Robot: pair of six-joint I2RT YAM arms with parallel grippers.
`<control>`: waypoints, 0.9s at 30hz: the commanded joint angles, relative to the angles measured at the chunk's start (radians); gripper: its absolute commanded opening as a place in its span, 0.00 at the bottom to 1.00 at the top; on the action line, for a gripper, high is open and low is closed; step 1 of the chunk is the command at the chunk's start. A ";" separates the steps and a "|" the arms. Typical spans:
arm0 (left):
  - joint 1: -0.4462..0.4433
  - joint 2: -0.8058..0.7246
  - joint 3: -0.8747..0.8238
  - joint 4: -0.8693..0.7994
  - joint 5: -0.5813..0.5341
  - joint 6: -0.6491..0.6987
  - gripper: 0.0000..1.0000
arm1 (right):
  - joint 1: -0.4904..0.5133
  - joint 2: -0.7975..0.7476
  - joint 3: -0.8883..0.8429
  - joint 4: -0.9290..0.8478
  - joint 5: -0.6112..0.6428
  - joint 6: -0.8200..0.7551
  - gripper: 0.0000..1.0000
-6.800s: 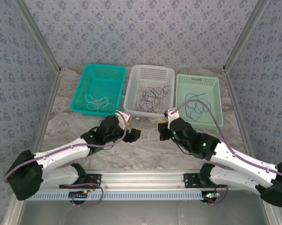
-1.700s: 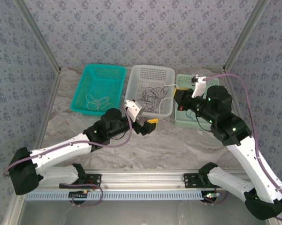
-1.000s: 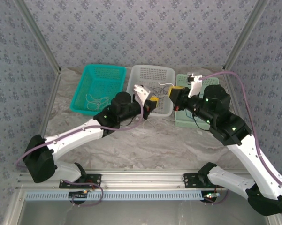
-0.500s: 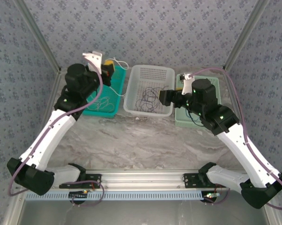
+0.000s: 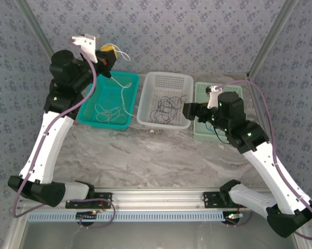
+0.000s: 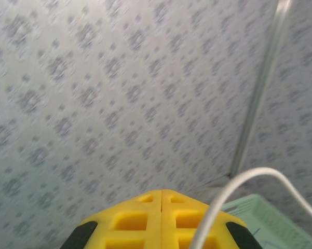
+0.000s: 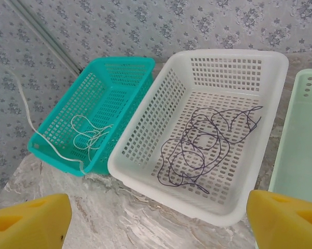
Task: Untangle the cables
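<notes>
left gripper [image 5: 108, 53] is pinching the pale cable [image 6: 259, 169], which is hanging lengthwise down toward the teal basket [image 7: 125, 60]; right gripper [image 5: 189, 110] is gaping wide.

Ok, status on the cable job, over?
Left gripper shut on white cable, high above teal basket. Right gripper open, empty. Dark cable lying in white basket.

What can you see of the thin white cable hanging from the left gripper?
The thin white cable is a slim, floppy wire. The left gripper, raised high, is shut on its upper end, where a short loop arcs out. From there it hangs slack down to the teal plastic basket's near right corner.
</notes>
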 commanded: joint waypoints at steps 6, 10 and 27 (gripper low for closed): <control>-0.044 -0.106 -0.074 0.036 -0.007 0.012 0.00 | -0.011 0.008 -0.094 0.019 -0.066 0.017 0.87; 0.030 -0.062 0.012 -0.009 0.019 -0.009 0.00 | -0.009 -0.006 -0.130 0.040 -0.074 0.026 0.87; 0.054 0.032 0.370 -0.137 0.005 0.003 0.00 | 0.216 0.142 -0.236 0.350 -0.057 -0.050 0.91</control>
